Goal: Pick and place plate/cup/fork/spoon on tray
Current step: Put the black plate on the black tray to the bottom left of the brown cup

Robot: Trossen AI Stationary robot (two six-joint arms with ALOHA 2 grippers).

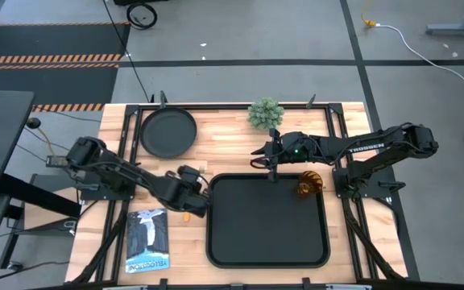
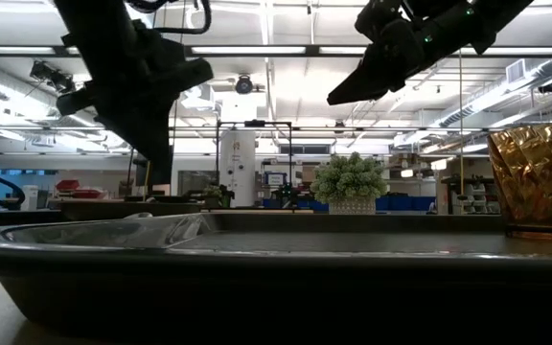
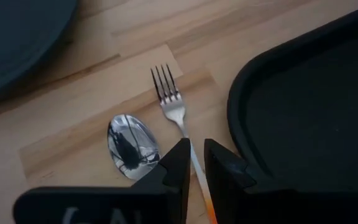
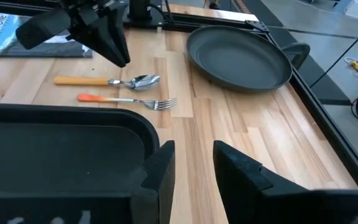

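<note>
Grey concrete floor [image 1: 296,48], striped black mat [image 1: 47,40], ceiling strip lights [image 2: 257,50].

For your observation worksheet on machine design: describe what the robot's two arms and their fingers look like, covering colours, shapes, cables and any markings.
Both arms are dark, near-black jointed links with rounded housings. The right arm carries white TROSSEN lettering along one link and a small green light near its wrist. The left arm shows thin black cables near its base. The left gripper and the right gripper each have two matte black, wedge-shaped fingers with flat inner faces.

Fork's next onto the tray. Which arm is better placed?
Left. Its tool hovers open astride the fork handle, beside the tray. The right tool is open across the table at the tray's far edge, by the cup.
</note>
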